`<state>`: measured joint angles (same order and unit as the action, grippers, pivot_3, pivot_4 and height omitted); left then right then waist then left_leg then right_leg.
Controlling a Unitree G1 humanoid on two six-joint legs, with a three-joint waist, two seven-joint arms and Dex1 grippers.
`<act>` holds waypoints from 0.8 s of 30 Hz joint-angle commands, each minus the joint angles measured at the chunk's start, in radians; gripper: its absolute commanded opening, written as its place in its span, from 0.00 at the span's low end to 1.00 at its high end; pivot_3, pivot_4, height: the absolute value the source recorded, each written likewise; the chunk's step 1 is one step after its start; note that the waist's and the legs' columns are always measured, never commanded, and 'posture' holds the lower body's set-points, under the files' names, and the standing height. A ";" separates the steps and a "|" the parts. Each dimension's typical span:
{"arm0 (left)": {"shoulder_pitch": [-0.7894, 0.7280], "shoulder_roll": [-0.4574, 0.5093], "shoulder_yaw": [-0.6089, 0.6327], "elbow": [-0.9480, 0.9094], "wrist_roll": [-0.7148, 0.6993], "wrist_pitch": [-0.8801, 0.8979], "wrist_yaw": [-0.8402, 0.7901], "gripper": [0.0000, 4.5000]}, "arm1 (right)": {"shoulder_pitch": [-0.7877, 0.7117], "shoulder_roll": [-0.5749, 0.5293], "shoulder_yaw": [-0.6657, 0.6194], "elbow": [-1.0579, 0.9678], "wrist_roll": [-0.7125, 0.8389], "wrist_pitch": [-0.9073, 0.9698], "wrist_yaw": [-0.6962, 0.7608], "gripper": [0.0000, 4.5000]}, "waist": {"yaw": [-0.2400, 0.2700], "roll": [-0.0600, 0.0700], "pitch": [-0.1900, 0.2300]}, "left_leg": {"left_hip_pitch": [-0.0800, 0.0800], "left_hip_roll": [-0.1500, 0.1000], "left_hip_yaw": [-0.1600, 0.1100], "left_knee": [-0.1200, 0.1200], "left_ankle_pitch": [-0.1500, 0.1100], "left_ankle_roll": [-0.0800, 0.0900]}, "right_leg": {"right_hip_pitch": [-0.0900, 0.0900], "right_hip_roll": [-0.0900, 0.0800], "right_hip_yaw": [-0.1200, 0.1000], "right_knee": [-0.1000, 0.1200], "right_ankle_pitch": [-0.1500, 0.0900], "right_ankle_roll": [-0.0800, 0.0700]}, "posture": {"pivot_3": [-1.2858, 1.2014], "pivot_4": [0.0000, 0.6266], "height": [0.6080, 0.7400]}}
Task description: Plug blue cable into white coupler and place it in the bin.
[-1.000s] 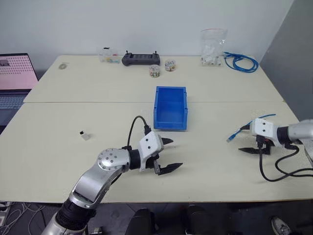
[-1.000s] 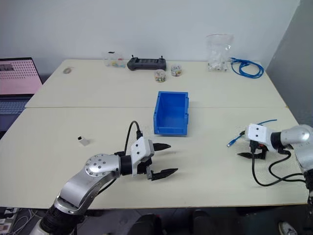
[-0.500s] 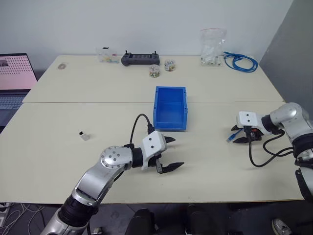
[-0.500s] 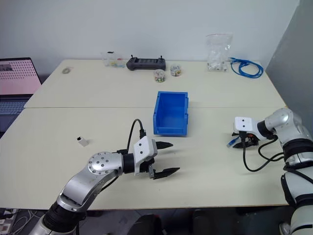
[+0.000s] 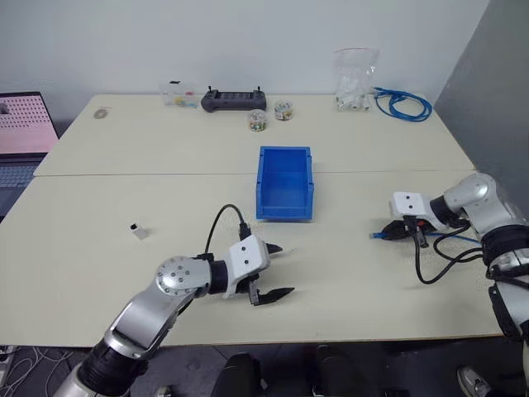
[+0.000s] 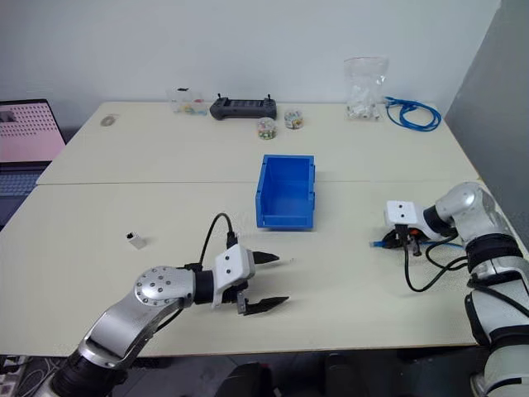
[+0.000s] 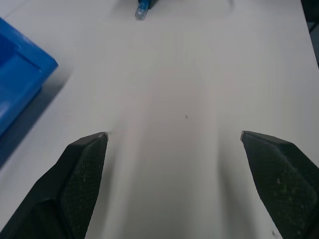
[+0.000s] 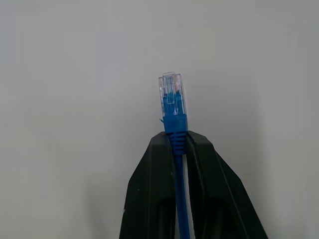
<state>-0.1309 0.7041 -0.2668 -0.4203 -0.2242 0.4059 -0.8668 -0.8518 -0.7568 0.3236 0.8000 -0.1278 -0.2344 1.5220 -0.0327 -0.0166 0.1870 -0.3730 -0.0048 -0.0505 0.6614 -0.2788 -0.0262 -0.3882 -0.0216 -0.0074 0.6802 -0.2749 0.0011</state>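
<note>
Your right hand (image 8: 175, 144) pinches the blue cable (image 8: 172, 107) just behind its clear plug, right of the bin (image 5: 284, 184), while your left hand (image 5: 274, 270) hovers spread over the worktop (image 5: 124, 157).

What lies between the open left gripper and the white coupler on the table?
Nothing visible. The white coupler sits alone on bare table, off to the left gripper's own left, with its fingers wide open over the tabletop. The right gripper is shut on the blue cable.
</note>
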 commanded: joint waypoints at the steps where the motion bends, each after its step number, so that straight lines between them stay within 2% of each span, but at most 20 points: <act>1: 0.089 0.072 0.100 -0.021 0.001 -0.058 -0.024 1.00 | 0.111 0.010 -0.007 -0.380 0.148 0.215 0.090 0.02 | 0.002 0.000 0.000 | -0.001 0.000 -0.001 0.000 0.000 0.000 | -0.001 0.000 0.000 0.000 0.000 0.000 | 0.52 0.24 1.00; 4: 0.167 0.110 0.172 -0.013 -0.006 -0.093 -0.033 1.00 | 0.188 0.067 0.014 -0.641 0.208 0.402 0.024 0.01 | 0.005 0.002 0.001 | -0.003 0.000 -0.002 0.001 0.000 0.000 | -0.002 -0.001 -0.001 0.000 0.000 0.000 | 0.52 0.24 1.00; 8: 0.235 0.139 0.258 0.017 -0.020 -0.132 -0.048 1.00 | 0.209 0.224 0.063 -0.763 0.187 0.562 -0.147 0.01 | 0.006 0.002 0.001 | -0.003 0.000 -0.003 0.001 0.000 0.000 | -0.001 -0.001 -0.002 0.000 0.000 0.000 | 0.52 0.24 1.00; 13: 0.269 0.167 0.312 0.089 0.001 -0.210 -0.082 1.00 | 0.198 0.381 0.145 -0.735 0.132 0.633 -0.288 0.01 | 0.010 0.001 0.001 | -0.003 -0.001 -0.004 0.001 0.000 0.000 | -0.002 -0.001 -0.003 -0.001 0.000 0.000 | 0.52 0.24 1.00; 21: 0.236 0.165 0.309 0.173 0.016 -0.272 -0.104 1.00 | 0.143 0.446 0.213 -0.594 0.074 0.586 -0.327 0.01 | 0.012 0.001 0.001 | -0.008 -0.001 -0.003 0.001 0.000 0.000 | -0.007 -0.001 -0.003 0.000 0.000 0.000 | 0.52 0.24 1.00; 23: 0.220 0.155 0.298 0.184 0.017 -0.277 -0.107 1.00 | 0.132 0.455 0.213 -0.566 0.069 0.575 -0.338 0.17 | 0.009 0.001 0.001 | -0.007 -0.001 -0.003 0.000 0.000 0.000 | -0.007 -0.001 -0.003 0.000 0.000 0.000 | 0.52 0.24 1.00; 24: 0.211 0.151 0.291 0.191 0.019 -0.283 -0.110 1.00 | 0.129 0.458 0.211 -0.558 0.069 0.574 -0.338 0.20 | 0.009 0.001 0.001 | -0.007 -0.001 -0.003 0.000 0.000 0.000 | -0.007 -0.001 -0.003 0.000 0.000 0.000 | 0.52 0.24 1.00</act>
<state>0.0964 0.8629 0.0282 -0.2301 -0.2119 0.1450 -0.9717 -0.7040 -0.3041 0.5341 0.2248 -0.0532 0.3533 1.1949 -0.0237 -0.0157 0.1876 -0.3802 -0.0055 -0.0536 0.6619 -0.2789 -0.0264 -0.3955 -0.0221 -0.0108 0.6805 -0.2747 0.0006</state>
